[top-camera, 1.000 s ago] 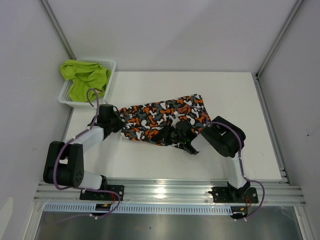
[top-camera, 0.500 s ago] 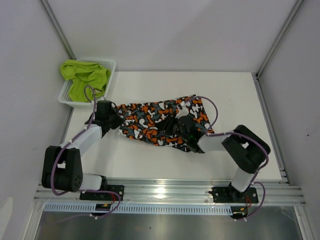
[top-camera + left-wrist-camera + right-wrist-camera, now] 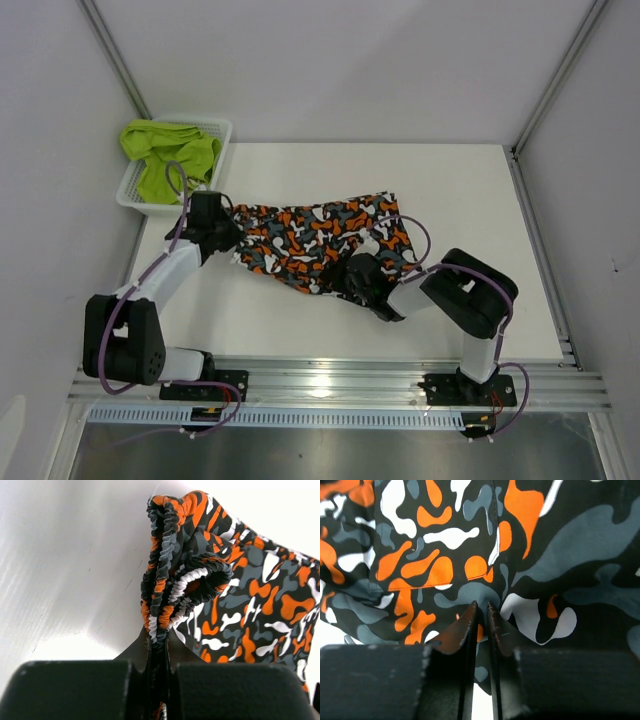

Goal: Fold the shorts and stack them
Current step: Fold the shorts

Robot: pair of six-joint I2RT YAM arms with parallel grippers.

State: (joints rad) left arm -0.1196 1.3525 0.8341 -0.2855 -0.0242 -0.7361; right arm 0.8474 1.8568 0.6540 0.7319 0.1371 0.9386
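Since a second ago the camouflage shorts [image 3: 312, 236] have stayed about as spread out, and both arms have shifted. The left gripper [image 3: 159, 638] has moved a little farther from its base. The right gripper [image 3: 481, 609] has come back towards its own base after reaching in half a second ago.

These shorts now lie spread on the table [image 3: 480, 200], stretched between the two grippers. The left gripper is clenched on the gathered elastic waistband, which bunches up just ahead of its fingertips. The right gripper is shut and rests on top of the patterned cloth at the edge nearest it, with the rest fanning out in front of it. The cloth between the two looks fairly taut.

I judge this to be the smoothing step before a fold. With the garment laid out, the next move probably carries the held edge over onto the other. No fold is made yet.

Lime green shorts [image 3: 166, 158] lie crumpled in a white basket [image 3: 226, 130] just beyond the left gripper, untouched. So the stacking is not yet begun.
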